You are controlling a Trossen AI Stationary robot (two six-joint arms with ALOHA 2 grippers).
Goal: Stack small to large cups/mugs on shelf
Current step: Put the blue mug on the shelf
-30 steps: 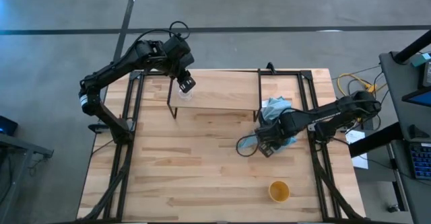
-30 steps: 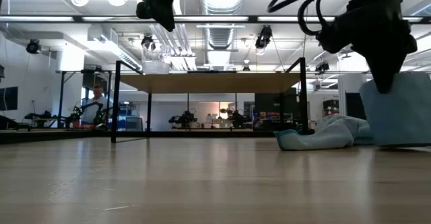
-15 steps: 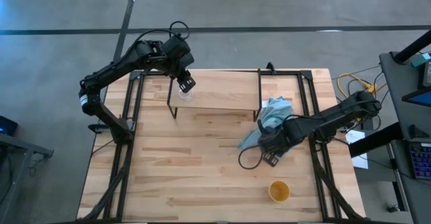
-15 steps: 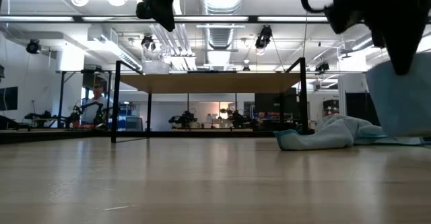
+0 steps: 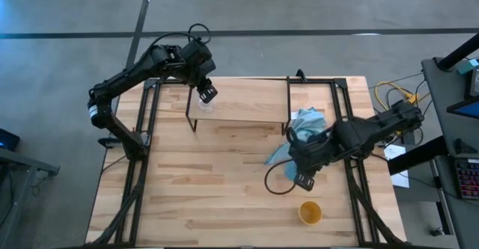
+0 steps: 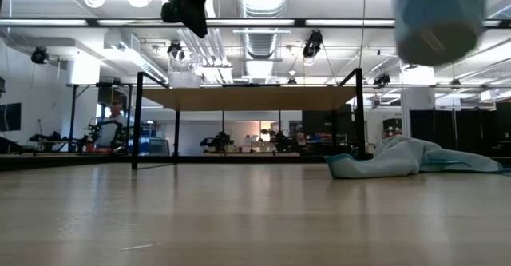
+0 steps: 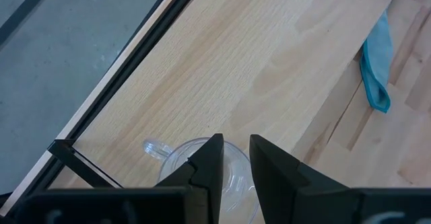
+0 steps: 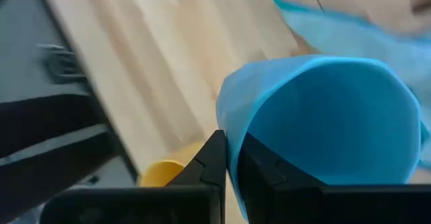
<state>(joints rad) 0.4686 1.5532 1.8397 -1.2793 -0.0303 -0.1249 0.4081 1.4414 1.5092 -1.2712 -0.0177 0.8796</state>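
Observation:
The clear glass (image 5: 205, 105) (image 6: 185, 79) stands on its base on the left end of the shelf (image 5: 247, 103) (image 6: 247, 98). My left gripper (image 5: 207, 93) (image 7: 236, 160) hovers just above it, fingers narrowly open and clear of the glass in the low view. My right gripper (image 5: 303, 179) (image 8: 232, 160), over the table's right half, is shut on the light blue cup (image 6: 439, 18) (image 8: 323, 116); the arm hides part of that cup in the high view. The yellow-orange cup (image 5: 310, 212) (image 8: 161, 173) stands near the table's near right corner. My right gripper pinches the light blue cup's wall at its rim (image 8: 232, 126), one finger inside the cup and one outside. The cup is lifted well clear of the table and tilted, its bottom (image 6: 431, 46) turned toward the table's near edge.
A light blue cloth (image 5: 305, 122) (image 6: 399, 158) lies crumpled on the table just right of the shelf. A black cable loop (image 5: 277, 183) hangs by my right gripper. Bare tabletop (image 5: 194, 182) spreads across the left and middle.
My right gripper has moved toward the table's near edge and risen, carrying the light blue cup from the table beside the cloth to high above it; the cup has tipped so its bottom shows.

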